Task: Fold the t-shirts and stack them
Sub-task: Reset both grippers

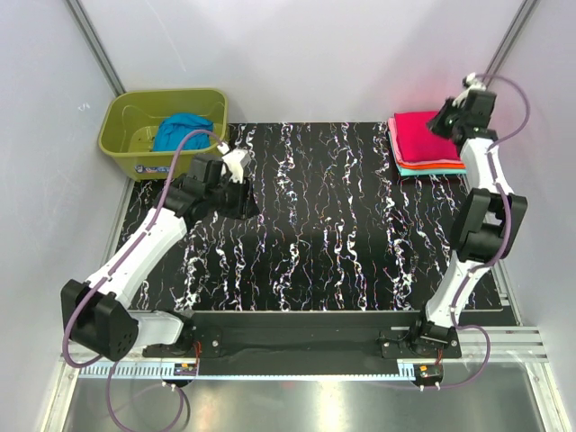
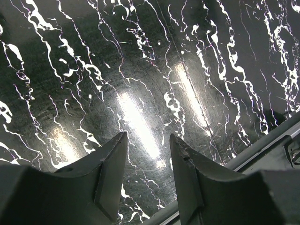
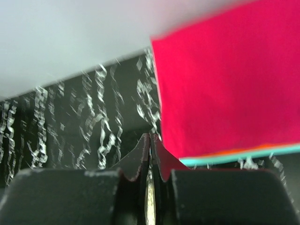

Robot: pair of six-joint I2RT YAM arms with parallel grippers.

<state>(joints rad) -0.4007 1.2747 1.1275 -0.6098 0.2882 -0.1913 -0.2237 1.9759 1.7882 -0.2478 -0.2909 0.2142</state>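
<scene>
The stack (image 1: 421, 142) lies by the right jaws, pressed together on nothing; the left jaws, parted and empty, should next fetch the blue t-shirt (image 1: 180, 131) from the tub (image 1: 117, 135).

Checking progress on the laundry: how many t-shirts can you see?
4. A crumpled blue cloth t-shirt lies in the olive-green plastic tub; a crimson-red t-shirt, orange t-shirt and teal t-shirt sit folded, stacked, far right. Others may hide between.

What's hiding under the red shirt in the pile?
Under the crimson-red t-shirt peek thin edges of an orange t-shirt and, below it, a teal t-shirt. The rest of both is covered, so I cannot tell what else is in there.
</scene>
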